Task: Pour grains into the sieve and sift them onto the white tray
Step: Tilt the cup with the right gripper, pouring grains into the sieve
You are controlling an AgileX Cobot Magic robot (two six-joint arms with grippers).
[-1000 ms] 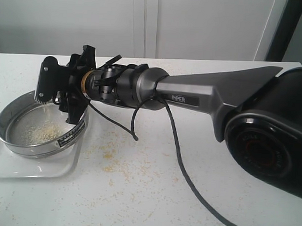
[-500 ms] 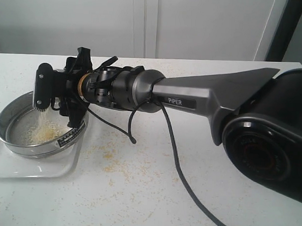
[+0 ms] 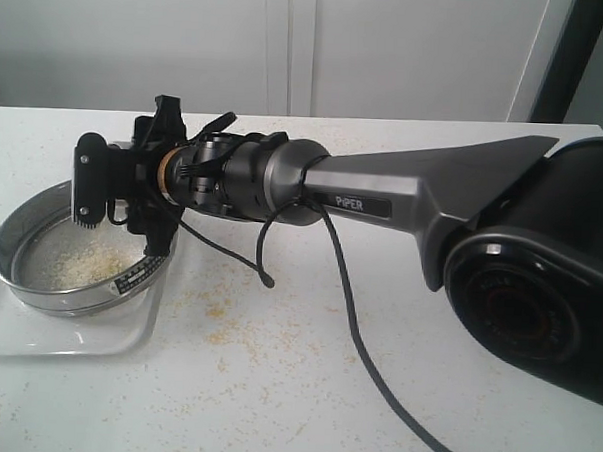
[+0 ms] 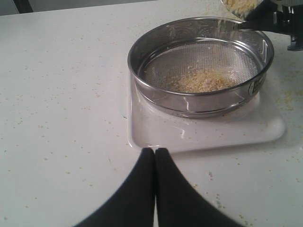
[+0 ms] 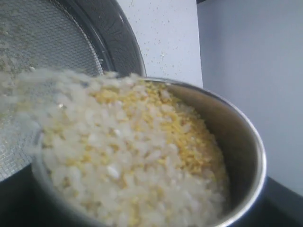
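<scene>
- The left fingers (image 4: 142, 184) are clenched together on nothing, above the counter (image 4: 61, 94) just short of the white tray (image 4: 156, 137).
- That tray lies by the counter's left edge. Its bare part shows only a few specks, so sifting looks not yet begun.
- The sieve (image 4: 199, 101) rests on it, with a small heap of the grains (image 4: 203, 81) on the mesh.
- Beyond, the right fingers (image 4: 271, 21) grasp a steel cup (image 5: 246, 156) tipped over the sieve's far rim. The cup looks mostly full, so I judge most of the pouring remains.
</scene>
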